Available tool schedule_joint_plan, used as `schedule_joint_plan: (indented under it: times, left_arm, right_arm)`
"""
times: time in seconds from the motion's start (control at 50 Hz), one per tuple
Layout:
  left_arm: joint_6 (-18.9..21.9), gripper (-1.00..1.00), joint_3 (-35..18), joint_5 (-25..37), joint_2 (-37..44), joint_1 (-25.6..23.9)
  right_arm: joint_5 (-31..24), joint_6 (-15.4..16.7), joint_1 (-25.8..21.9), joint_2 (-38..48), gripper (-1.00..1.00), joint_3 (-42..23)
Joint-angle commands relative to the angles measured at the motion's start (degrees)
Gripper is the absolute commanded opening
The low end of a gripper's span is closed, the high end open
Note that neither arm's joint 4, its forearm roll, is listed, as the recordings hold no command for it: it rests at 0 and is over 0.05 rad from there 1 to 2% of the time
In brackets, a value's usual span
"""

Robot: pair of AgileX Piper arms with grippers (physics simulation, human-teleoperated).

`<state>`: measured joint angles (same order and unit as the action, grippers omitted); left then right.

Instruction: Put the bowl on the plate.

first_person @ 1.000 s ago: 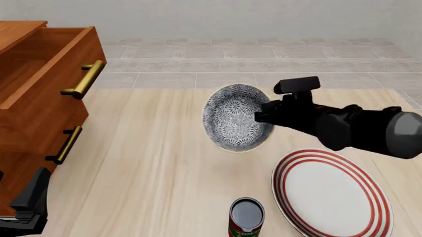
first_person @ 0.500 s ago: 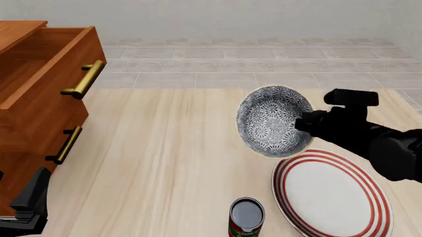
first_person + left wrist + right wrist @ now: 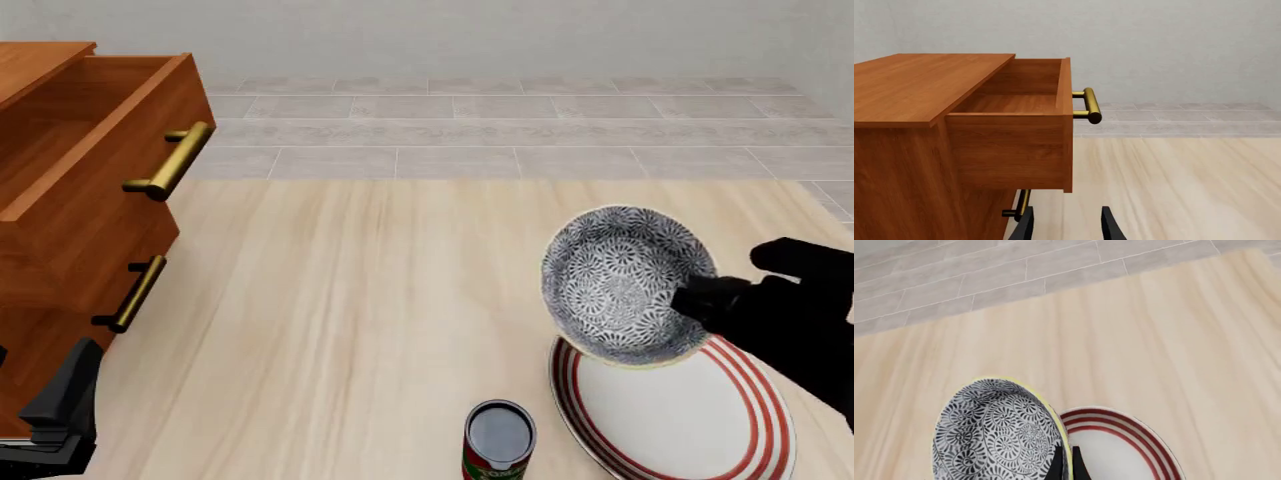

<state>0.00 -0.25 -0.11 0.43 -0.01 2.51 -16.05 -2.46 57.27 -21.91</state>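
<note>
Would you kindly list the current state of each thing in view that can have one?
bowl: tilted, held by its rim, lifted over the plate's far edge.
plate: flat on the table, nothing resting on it.
can: upright, beside the plate.
top drawer: pulled open, nothing visible inside.
right pincer: shut on the bowl's rim.
left pincer: open, holding nothing, near the cabinet.
</note>
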Motion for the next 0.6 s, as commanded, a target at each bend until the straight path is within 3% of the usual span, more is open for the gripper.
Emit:
schedule_joint_plan:
  times: [0.02,0.18,0.6]
  left_arm:
    - [0.0,1.0,0.0,0.0,0.0,0.0]
    - [0.0,1.0,0.0,0.0,0.0,0.0]
    - [0.0,1.0,0.0,0.0,0.0,0.0]
  right_arm:
    - [-2.7,-2.0,4.0,-7.9,-1.0,4.9]
    - [-4.8,-3.7,7.0,-11.8,-1.0,7.8]
    - [-12.3,-7.2,9.0,-22.4,-1.0,12.5]
